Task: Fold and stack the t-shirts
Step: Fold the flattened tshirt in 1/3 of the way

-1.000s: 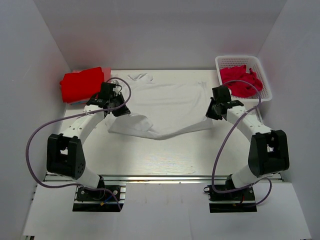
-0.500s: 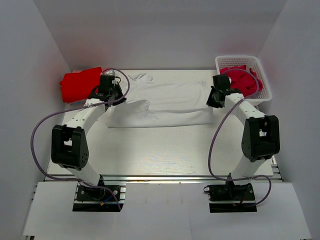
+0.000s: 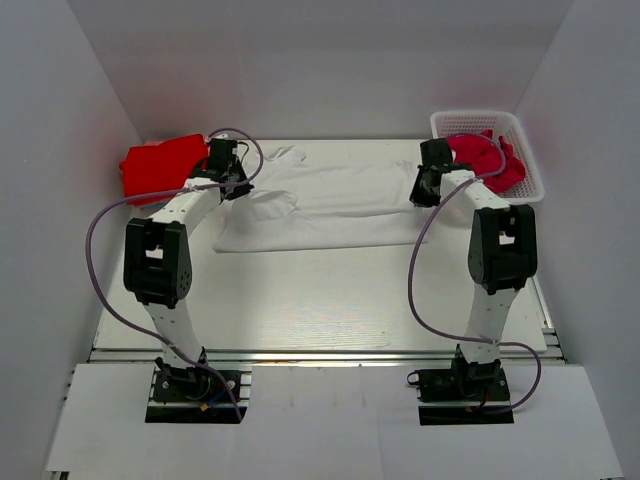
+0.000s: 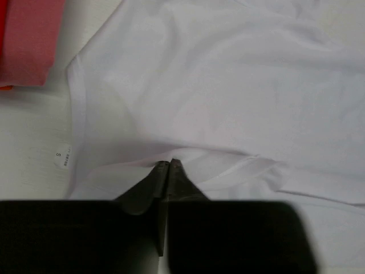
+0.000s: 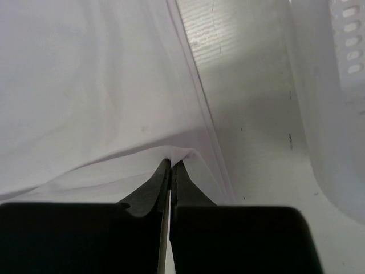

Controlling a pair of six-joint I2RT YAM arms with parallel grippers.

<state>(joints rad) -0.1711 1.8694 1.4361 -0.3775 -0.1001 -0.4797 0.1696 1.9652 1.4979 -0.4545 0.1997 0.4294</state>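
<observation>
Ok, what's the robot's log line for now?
left gripper: shut on white t-shirt | right gripper: shut on white t-shirt | fold: doubled over, unreleased

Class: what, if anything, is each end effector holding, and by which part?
Both pinch the white fabric t-shirt: the left end effector a raised fold at its left-hand edge, the right end effector a raised fold at its right-hand edge.

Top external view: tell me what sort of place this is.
Probably a robot-lab folding cell: white walls box in the table, a white t-shirt lies on it, red shirts fill a white basket.
</observation>
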